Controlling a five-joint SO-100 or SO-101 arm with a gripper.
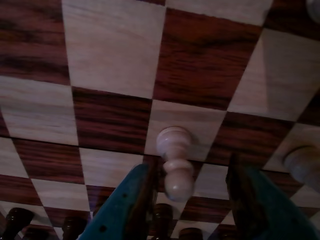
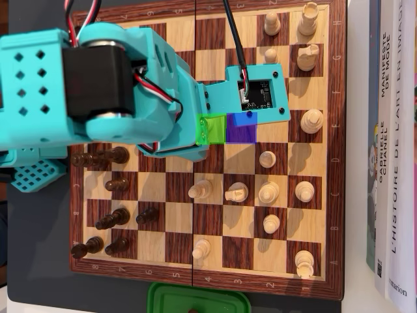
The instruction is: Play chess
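Note:
In the wrist view a white pawn (image 1: 175, 162) stands on the wooden chessboard (image 1: 115, 50), between my teal fingers (image 1: 131, 202). It sits close to the left finger, with a wide gap to the right one. My gripper (image 1: 189, 165) is open around the pawn. In the overhead view the teal arm (image 2: 111, 85) and its camera mount (image 2: 257, 91) cover the gripper and that pawn. A green patch (image 2: 212, 128) and a blue patch (image 2: 242, 128) mark two squares of the chessboard (image 2: 179, 248) beside the arm.
White pieces (image 2: 268, 191) are spread over the board's right half and dark pieces (image 2: 116, 184) along its left side. Another white piece (image 1: 302, 162) stands right of my gripper, dark pieces (image 1: 15, 220) below. Books (image 2: 391, 150) lie right; a green container (image 2: 195, 300) sits below.

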